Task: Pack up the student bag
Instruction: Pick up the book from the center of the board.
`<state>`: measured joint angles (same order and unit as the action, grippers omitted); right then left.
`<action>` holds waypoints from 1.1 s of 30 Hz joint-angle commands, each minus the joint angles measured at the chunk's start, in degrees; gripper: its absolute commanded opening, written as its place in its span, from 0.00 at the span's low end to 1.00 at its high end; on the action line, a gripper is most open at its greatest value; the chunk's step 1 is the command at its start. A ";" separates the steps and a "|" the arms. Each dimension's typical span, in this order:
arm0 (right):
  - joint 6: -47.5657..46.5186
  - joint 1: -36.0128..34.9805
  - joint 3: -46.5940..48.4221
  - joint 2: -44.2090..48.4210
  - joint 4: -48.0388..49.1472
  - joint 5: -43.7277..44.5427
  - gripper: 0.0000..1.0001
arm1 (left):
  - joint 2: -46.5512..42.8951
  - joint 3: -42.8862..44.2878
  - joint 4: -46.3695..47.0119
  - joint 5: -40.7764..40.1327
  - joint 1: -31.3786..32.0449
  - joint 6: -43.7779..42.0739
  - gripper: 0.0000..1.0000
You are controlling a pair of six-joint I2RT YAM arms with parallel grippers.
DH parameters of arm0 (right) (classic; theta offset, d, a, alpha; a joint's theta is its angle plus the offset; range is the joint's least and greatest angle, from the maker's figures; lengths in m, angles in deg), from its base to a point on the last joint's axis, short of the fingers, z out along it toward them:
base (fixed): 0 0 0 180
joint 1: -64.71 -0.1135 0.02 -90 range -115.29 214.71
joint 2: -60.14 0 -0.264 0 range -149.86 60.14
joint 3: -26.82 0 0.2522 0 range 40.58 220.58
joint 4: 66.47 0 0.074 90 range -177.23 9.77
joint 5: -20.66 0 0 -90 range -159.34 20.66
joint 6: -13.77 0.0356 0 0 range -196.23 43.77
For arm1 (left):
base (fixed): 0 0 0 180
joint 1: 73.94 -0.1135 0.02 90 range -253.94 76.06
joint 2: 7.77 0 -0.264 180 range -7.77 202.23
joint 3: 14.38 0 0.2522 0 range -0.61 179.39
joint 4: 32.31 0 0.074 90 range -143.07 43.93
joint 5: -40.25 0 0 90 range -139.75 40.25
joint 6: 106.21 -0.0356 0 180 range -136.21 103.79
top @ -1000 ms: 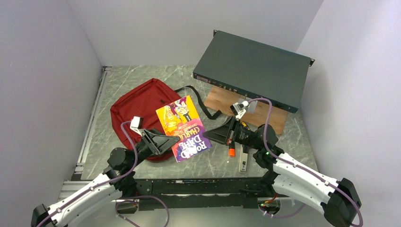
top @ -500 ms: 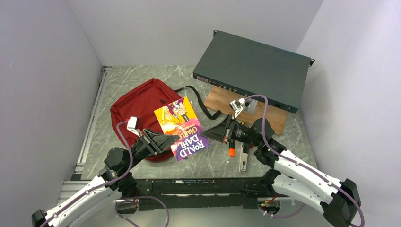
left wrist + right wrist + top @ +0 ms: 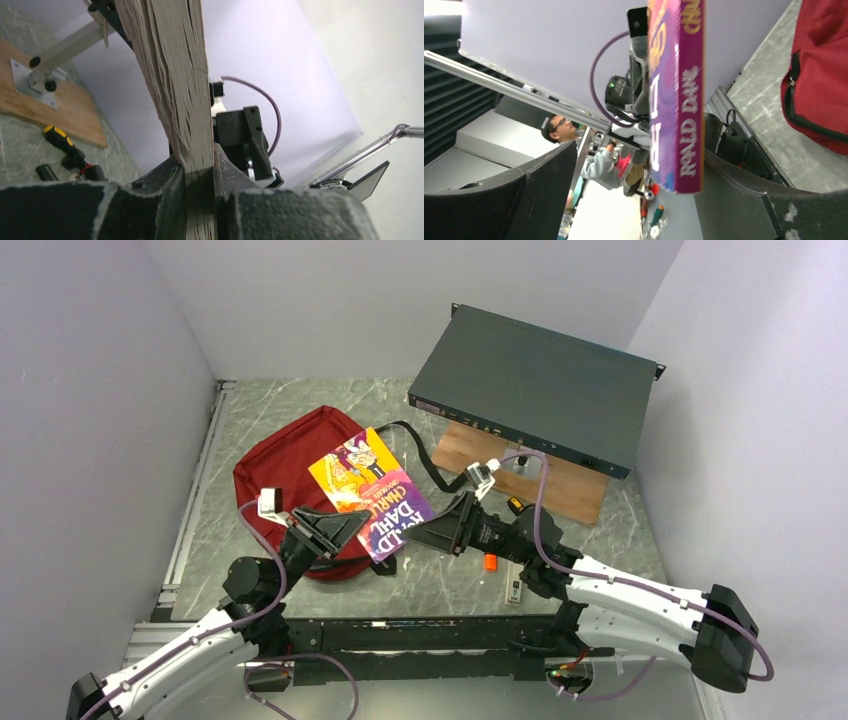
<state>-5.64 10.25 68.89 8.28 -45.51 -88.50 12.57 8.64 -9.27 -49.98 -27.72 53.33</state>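
Observation:
The student bag [image 3: 280,468] is dark red and lies flat at the left, with a black strap trailing right. A bright Roald Dahl paperback [image 3: 368,496] is held tilted above the bag's right side. My left gripper [image 3: 347,531] is shut on the book's near edge; in the left wrist view the page block [image 3: 180,85] is pinched between the jaws [image 3: 199,176]. My right gripper [image 3: 422,536] stands open just right of the book. In the right wrist view the purple spine [image 3: 685,100] hangs between the spread fingers [image 3: 639,165] without touching them, and the bag [image 3: 819,75] shows at the right.
A flat dark teal metal box [image 3: 530,385] is held up at the back right by a metal stand on a wooden board [image 3: 520,472]. An orange-capped marker [image 3: 490,562], a yellow-handled screwdriver [image 3: 513,504] and a grey stick [image 3: 514,587] lie by the right arm. Walls close in on both sides.
The left gripper has closed on the book's near edge. The right gripper has opened and let go of the book. The book has swung left, further over the bag.

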 commanded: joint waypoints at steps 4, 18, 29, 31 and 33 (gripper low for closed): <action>4.34 -4.90 0.18 -3.73 10.92 16.41 0.74 | 4.09 -3.56 18.83 -5.66 -0.07 3.48 0.00; 4.61 -7.59 5.06 -7.26 2.54 24.88 0.00 | 1.38 -2.70 3.25 -3.52 -0.04 2.63 0.19; -19.91 -7.42 9.85 4.72 -38.86 34.62 0.00 | -10.30 17.38 -75.17 -13.65 -0.10 -10.34 1.00; -22.99 -7.42 8.79 6.23 -40.81 33.36 0.00 | -6.43 21.57 -79.03 -13.58 -0.08 -15.21 1.00; -24.60 -7.42 8.00 7.64 -43.06 33.05 0.00 | -0.46 25.84 -80.95 -12.49 -0.10 -21.26 1.00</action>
<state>-21.40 2.80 76.56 12.72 -81.97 -56.35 3.98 26.70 -74.12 -61.13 -27.75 44.83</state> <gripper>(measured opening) 0.167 0.996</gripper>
